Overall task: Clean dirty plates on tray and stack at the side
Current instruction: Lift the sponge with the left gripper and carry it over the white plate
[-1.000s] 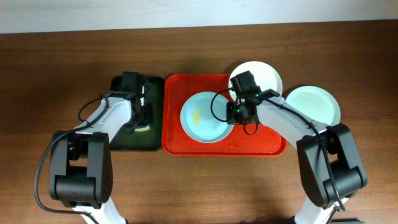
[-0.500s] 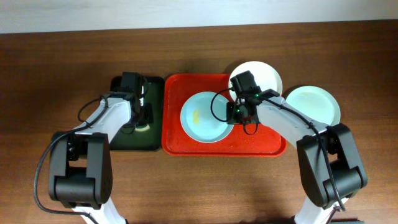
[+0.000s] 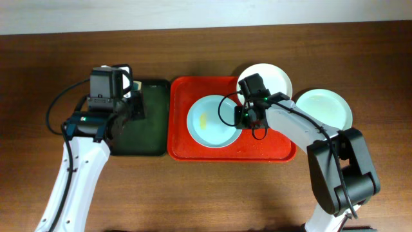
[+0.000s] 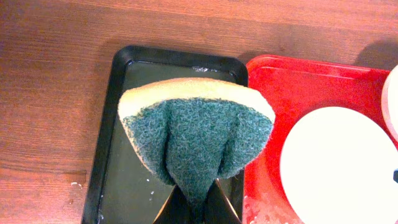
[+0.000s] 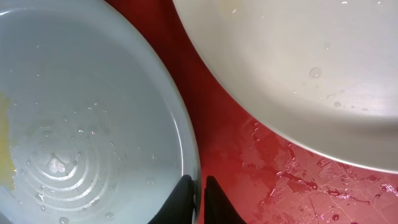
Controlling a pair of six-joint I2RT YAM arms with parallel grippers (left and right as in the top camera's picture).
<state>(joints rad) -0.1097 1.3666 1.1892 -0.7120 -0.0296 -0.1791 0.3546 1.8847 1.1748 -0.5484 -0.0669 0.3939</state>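
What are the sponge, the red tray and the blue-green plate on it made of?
The sponge: yellow foam by its porous edge, with a fuzzy green scouring face. The red tray: probably plastic, glossy with wet glints. The pale blue-green plate: smooth, glossy; ceramic or melamine, cannot tell.

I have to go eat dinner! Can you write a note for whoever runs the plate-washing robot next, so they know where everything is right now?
Left gripper: shut on the sponge, held over the green tray.
Right gripper: shut on the rim of the blue plate on the red tray.
Plates: that blue plate has a yellow smear. The white plate overlaps the tray's far right corner. The second blue plate lies on the table, right of the tray.
Done: sponge picked up, smeared plate gripped.
Left: wipe the smear, check the others, stack all three.
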